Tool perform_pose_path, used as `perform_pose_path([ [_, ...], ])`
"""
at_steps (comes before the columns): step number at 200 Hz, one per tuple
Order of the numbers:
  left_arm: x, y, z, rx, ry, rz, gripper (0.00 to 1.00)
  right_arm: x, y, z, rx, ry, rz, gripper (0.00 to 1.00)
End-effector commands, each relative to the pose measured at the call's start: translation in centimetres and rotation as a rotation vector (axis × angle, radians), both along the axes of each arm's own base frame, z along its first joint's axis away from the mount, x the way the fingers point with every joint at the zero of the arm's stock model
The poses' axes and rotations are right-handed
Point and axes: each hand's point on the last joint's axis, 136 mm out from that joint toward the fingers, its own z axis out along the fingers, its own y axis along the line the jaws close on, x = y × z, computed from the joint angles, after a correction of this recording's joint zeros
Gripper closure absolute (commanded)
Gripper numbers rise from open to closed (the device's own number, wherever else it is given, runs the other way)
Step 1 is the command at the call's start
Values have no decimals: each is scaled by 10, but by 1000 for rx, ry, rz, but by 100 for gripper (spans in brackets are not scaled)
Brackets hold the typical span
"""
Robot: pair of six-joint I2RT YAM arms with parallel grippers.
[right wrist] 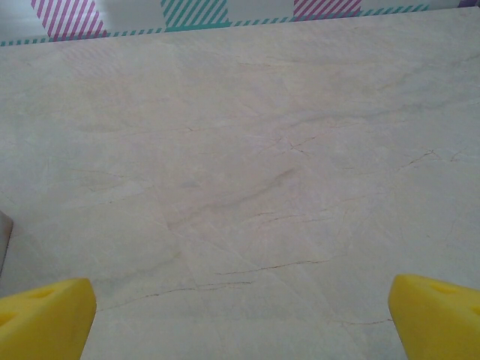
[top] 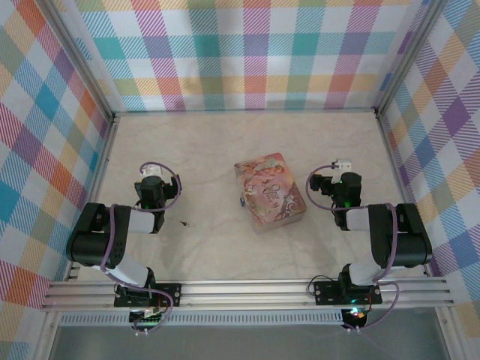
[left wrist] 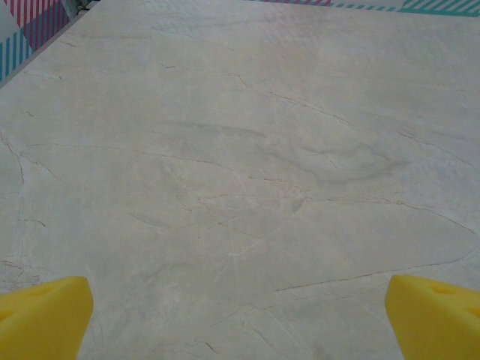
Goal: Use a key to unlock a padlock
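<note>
The tiny bluish padlock (top: 241,201) rests against the left side of the pink illustrated tin box (top: 268,193) in the middle of the table. The key (top: 184,223), a thin dark sliver, lies on the marble top to the left of the box, just right of my left arm. My left gripper (top: 153,174) sits up and to the left of the key and is open; in its wrist view the yellow fingertips (left wrist: 45,315) stand far apart over bare table. My right gripper (top: 339,168) is right of the box, open and holding nothing, its fingertips (right wrist: 46,319) spread wide.
Plaid walls enclose the marble tabletop (top: 225,142) on three sides. An aluminium rail (top: 247,292) carrying both arm bases runs along the near edge. A grey sliver (right wrist: 3,240) shows at the left border of the right wrist view.
</note>
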Motion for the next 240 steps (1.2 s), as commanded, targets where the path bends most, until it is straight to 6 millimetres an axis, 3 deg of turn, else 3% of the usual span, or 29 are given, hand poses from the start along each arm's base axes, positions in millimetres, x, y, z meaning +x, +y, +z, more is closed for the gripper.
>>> perform_pose_path([
  [1, 5, -2, 10, 1, -36, -12, 0, 6, 0, 10, -9, -32, 12, 0],
  [25, 6, -3, 14, 0, -36, -13, 0, 7, -3, 15, -9, -33, -8, 0],
  [69, 14, -6, 40, 12, 53, -33, 0, 5, -4, 45, -11, 23, -15, 0],
  [106, 13, -7, 83, -57, -30, -2, 0, 1, -2, 82, 98, 25, -44, 0],
  [131, 14, -27, 118, -221, -77, -74, 0, -8, 14, 113, 248, 31, -8, 0],
  [150, 12, -36, 129, -380, -35, -56, 0, -27, 9, 109, 484, 180, -174, 0],
  [184, 20, -74, 127, -602, 37, -197, 0, -46, 48, 121, 595, 233, 38, 0],
  [211, 30, -97, 117, -744, 120, -241, 0, -71, 55, 124, 627, 265, 65, 0],
  [240, 40, -133, 122, -739, 157, -382, 0, -103, 64, 107, 689, 401, 47, 0],
])
